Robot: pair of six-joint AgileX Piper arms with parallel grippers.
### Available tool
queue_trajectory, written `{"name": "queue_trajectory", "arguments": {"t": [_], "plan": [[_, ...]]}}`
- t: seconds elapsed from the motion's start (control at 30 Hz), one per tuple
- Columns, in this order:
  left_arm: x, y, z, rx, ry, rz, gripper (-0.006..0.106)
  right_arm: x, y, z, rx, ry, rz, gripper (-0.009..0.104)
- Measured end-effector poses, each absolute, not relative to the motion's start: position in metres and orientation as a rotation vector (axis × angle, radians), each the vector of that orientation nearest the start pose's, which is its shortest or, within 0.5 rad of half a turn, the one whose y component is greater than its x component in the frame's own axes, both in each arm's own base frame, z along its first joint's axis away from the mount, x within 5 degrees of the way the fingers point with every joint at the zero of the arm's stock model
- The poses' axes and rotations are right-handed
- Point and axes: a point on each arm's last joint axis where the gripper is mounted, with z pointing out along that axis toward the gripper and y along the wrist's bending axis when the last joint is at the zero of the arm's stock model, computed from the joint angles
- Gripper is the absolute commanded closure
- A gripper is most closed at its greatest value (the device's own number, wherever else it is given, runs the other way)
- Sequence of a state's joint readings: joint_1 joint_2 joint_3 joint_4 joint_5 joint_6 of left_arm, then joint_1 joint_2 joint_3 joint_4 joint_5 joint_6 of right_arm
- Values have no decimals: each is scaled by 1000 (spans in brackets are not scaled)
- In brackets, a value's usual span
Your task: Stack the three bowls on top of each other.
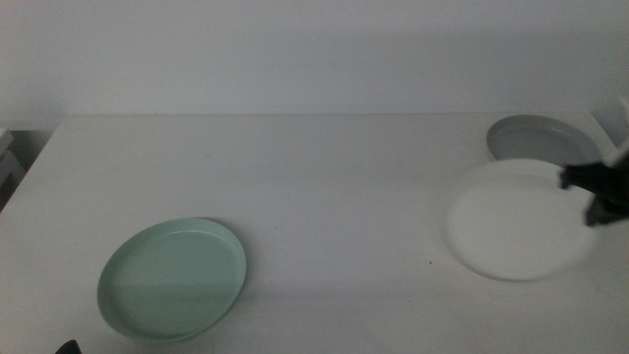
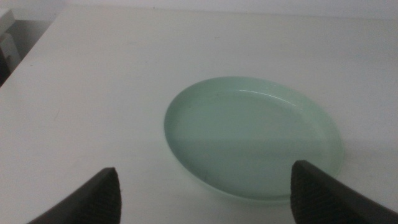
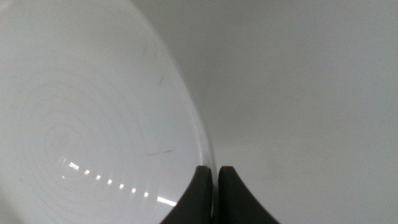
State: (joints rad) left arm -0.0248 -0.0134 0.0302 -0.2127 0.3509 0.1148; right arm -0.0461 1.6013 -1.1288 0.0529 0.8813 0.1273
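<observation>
On the white table (image 1: 324,197), the mint green bowl (image 1: 173,277) lies flat toward seven o'clock in the middle view, well apart from the other two. The white bowl (image 1: 521,221) sits out at about four o'clock, and the grey bowl (image 1: 543,140) lies just behind it toward two o'clock, its near rim hidden by the white one's far edge; whether the two touch cannot be told. The right gripper (image 1: 601,197) comes in from three o'clock and sits at the white bowl's right edge. In the right wrist view its jaws are nearly pressed together, pinching the thin rim of the white bowl (image 3: 93,124) between them at the right gripper (image 3: 215,186). The left gripper (image 2: 205,193) waits low at about seven o'clock, only a dark tip showing at the middle view's lower edge; its jaws are spread wide, with the mint green bowl (image 2: 252,137) lying on the table beyond them, untouched.
</observation>
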Motion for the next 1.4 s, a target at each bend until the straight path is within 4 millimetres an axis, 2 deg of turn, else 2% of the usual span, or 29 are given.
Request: {"name": "queue_trajectory", "arguments": {"t": [0.1, 0.2, 0.4, 0.53, 0.7, 0.9, 0.97, 1.13, 1.27, 1.4], "plan": [[53, -8, 173, -5, 1846, -144, 10, 321, 21, 254, 195, 2808, 163, 95], [53, -8, 173, -5, 1846, -144, 10, 327, 51, 255, 158, 2798, 258, 95], [53, -8, 173, -5, 1846, -144, 10, 352, 99, 239, 136, 2780, 384, 95], [53, -8, 173, -5, 1846, -144, 10, 373, 121, 221, 101, 2803, 395, 95], [53, -8, 173, -5, 1846, -144, 10, 394, 135, 189, 91, 2828, 386, 95], [53, -8, 173, -5, 1846, -144, 10, 404, 145, 158, 118, 2837, 422, 95], [53, -8, 173, -5, 1846, -144, 10, 405, 149, 151, 109, 2841, 440, 95], [53, -8, 173, -5, 1846, -144, 10, 407, 156, 150, 47, 2816, 474, 93], [53, -8, 173, -5, 1846, -144, 10, 407, 157, 150, 30, 2808, 479, 82], [53, -8, 173, -5, 1846, -144, 10, 407, 159, 150, 16, 2804, 481, 61]]}}
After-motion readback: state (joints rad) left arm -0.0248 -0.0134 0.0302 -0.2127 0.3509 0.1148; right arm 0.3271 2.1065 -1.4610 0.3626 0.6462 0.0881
